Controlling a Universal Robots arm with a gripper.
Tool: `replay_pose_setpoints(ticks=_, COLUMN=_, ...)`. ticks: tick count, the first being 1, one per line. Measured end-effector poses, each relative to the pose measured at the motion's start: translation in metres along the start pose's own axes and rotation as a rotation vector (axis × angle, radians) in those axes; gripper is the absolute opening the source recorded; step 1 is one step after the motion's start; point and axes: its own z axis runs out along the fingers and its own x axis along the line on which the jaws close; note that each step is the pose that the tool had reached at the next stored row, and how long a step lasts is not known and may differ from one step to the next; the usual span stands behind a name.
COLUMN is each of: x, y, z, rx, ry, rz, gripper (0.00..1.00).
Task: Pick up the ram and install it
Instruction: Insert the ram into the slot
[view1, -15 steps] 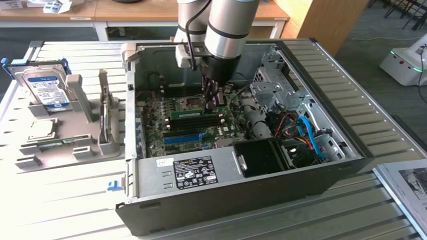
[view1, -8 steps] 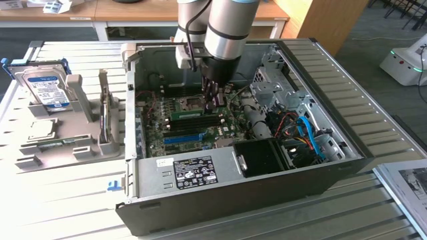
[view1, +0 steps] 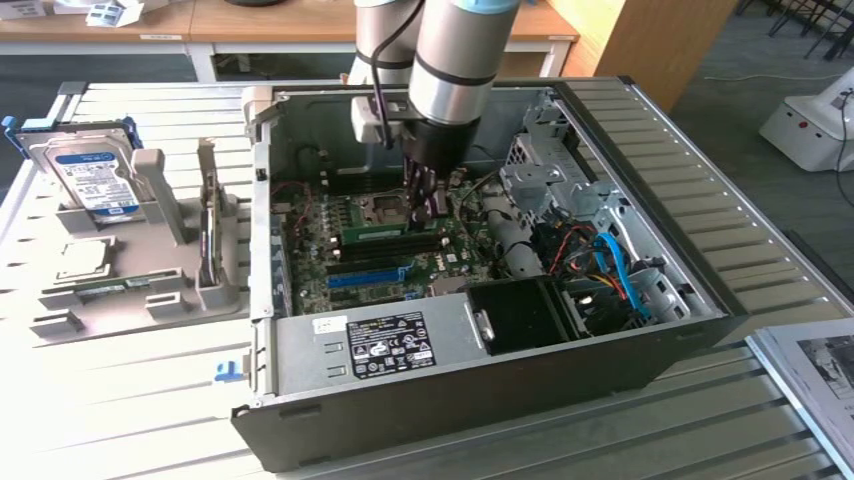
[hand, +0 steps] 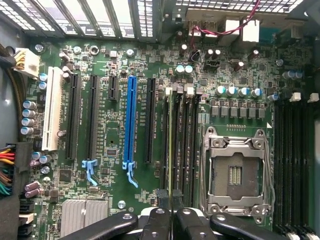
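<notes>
Green ram (hand: 170, 150) pinched edge-on in the gripper (hand: 171, 210), in the black slots (hand: 186, 145) just beside the socket (hand: 235, 175).
Fingers (hand: 159, 222) clamp the stick's thin edge; whether it is seated, I can't tell. Blue slot (hand: 131, 120) lies beyond the ram from the socket; more black slots (hand: 295, 160) flank the socket's other side.

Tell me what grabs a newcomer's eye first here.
A grey robot arm reaches into the open black computer case, mid exterior view. Its black gripper pinches the thin green ram stick at the black memory slots, between a bright blue slot strip and the empty silver processor socket.
</notes>
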Motion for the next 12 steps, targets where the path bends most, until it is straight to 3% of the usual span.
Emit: replay_pose_setpoints(ticks=12, x=0.0007, y=-0.0003, z=0.0051, rx=0.002, ry=0.0002, rz=0.0, gripper=0.12)
